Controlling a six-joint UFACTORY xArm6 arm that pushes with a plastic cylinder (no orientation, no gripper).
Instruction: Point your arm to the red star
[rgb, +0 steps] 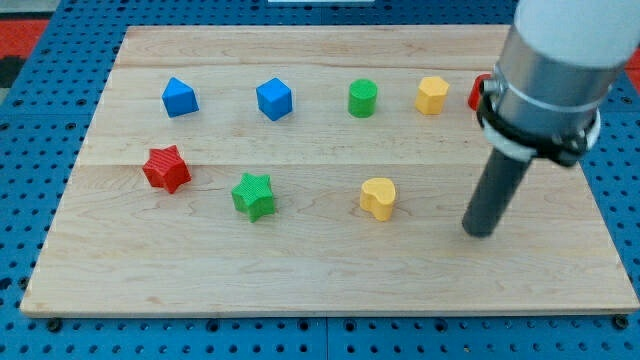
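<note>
- Wooden board (320, 290): spans nearly the whole view; every block is seen lying on it.
- Arm housing (555, 70): grey and white bulk at the view's upper right, directly above my tip; part of a red block (478, 92) is hidden behind it, shape not made out.
- My tip (481, 231): dark rod end set on bare wood. No jaws are fitted, so nothing can be opened, closed or gripped; no block is touched.
- Red star (166, 168): the target, found far to the view's left of my tip and slightly higher, well apart.
- Green star (253, 195): lies between my tip and the target, just to the right of the red star.
- Yellow heart-like block (378, 198): nearest to my tip, on its left.
- Far row, above and left of my tip: yellow block (432, 96), green cylinder (363, 98), two blue blocks (273, 98) (180, 97).
- Step judged: the approach is hardly begun. A long leftward sweep is called for, routed past the yellow heart-like block and green star so neither is nudged.
</note>
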